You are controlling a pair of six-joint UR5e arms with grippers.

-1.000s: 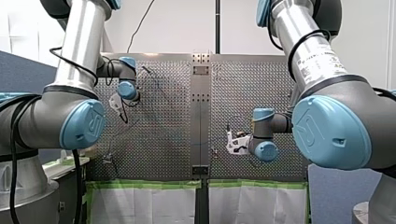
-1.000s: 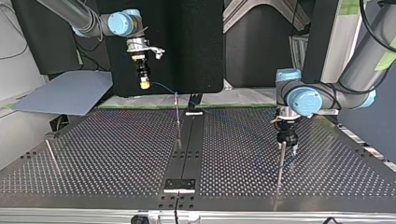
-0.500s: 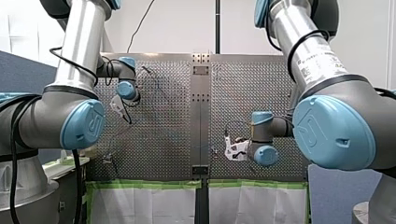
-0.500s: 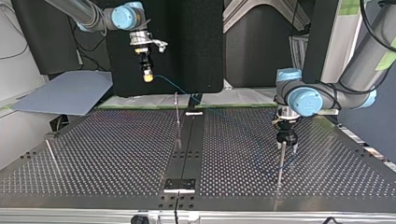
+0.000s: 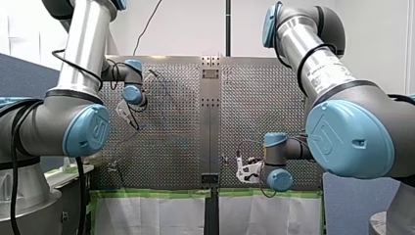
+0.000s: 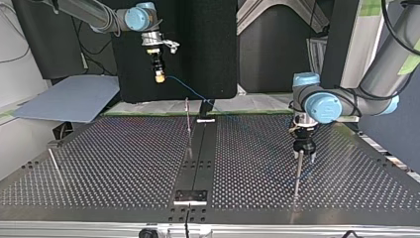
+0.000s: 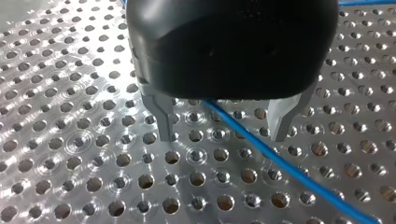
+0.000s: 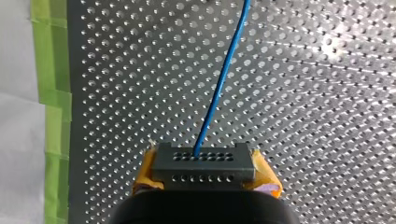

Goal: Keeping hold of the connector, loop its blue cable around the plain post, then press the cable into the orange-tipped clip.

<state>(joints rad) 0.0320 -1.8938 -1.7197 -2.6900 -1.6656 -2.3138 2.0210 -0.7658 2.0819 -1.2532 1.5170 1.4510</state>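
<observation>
Perforated table (image 6: 124, 163), right pincer (image 6: 159, 77) high, clamping connector (image 8: 202, 165)

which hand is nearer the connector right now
Right. My right hand is shut on the connector, raised high at the top view's left; my left hand is open, far off, low over the table at that view's right.

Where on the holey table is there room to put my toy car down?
The widest bare patch of table lies between the thin rod and the middle post, in the top view. It is crowded by the post at that view's right, where my left hand hovers over the blue cable.
</observation>
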